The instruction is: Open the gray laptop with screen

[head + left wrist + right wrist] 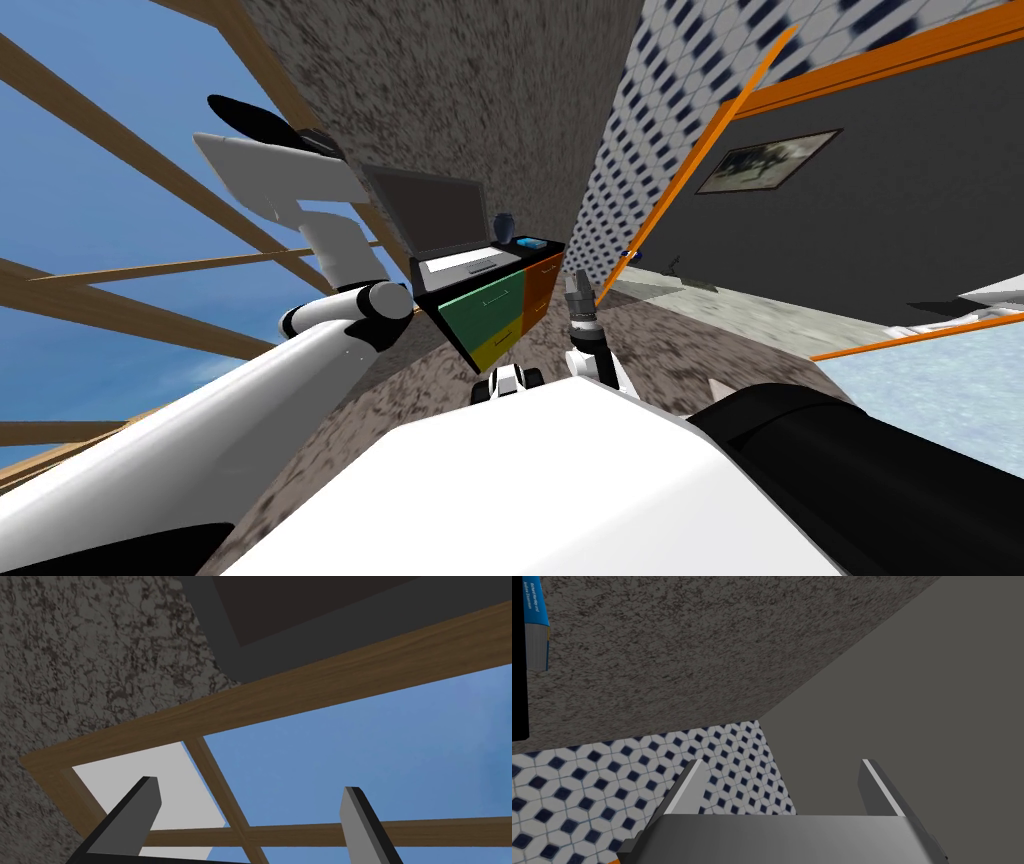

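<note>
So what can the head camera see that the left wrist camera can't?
Head camera's extras: the cabinet with coloured drawers, a vase, a blue book and the right hand. Left wrist's extra: the left hand up close, fingers open. Both: the open laptop with its dark screen, and the wooden window with blue behind.

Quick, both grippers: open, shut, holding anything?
Left gripper: open, holding nothing.
Right gripper: open, holding nothing.
</note>
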Motion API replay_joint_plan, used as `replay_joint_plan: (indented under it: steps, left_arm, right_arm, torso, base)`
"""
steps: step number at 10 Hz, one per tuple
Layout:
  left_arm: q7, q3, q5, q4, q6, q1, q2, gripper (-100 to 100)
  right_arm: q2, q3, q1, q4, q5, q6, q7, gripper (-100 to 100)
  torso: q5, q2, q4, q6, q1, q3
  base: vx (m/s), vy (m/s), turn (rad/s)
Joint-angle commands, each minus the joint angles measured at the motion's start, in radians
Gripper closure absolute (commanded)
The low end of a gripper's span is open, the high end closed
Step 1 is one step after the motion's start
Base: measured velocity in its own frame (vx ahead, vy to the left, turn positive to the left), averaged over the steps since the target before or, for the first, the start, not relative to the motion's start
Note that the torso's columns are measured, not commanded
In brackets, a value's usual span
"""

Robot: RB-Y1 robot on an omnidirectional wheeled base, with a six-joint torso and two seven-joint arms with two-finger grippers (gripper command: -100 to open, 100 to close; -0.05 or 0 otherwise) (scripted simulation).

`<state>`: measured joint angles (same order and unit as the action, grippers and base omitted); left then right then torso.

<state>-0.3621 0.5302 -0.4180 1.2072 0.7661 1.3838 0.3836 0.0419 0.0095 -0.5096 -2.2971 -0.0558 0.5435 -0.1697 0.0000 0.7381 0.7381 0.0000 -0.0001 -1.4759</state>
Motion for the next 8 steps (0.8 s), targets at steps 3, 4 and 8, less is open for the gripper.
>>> replay_joint_plan:
  steps: [3, 4, 8]
  left_arm:
    - [-0.034, 0.032, -0.051, -0.127, 0.063, 0.109, 0.041, -100]
    - [-0.034, 0.032, -0.051, -0.144, 0.063, 0.109, 0.041, -100]
    - [-0.067, 0.061, -0.101, -0.264, 0.109, 0.201, 0.085, -100]
  right_arm:
    - [0.000, 0.000, 0.000, 0.000, 0.000, 0.000, 0.000, 0]
    - [0.000, 0.000, 0.000, 0.000, 0.000, 0.000, 0.000, 0]
    - [0.000, 0.000, 0.000, 0.000, 0.000, 0.000, 0.000, 0]
  torso:
    - [0.000, 0.000, 0.000, 0.000, 0.000, 0.000]
    - [0.000, 0.000, 0.000, 0.000, 0.000, 0.000]
    - [0.000, -0.001, -0.001, 0.000, 0.000, -0.001]
  base:
    - [0.025, -0.025, -0.022]
    - [0.022, -0.021, -0.009]
    - [0.038, -0.031, -0.018]
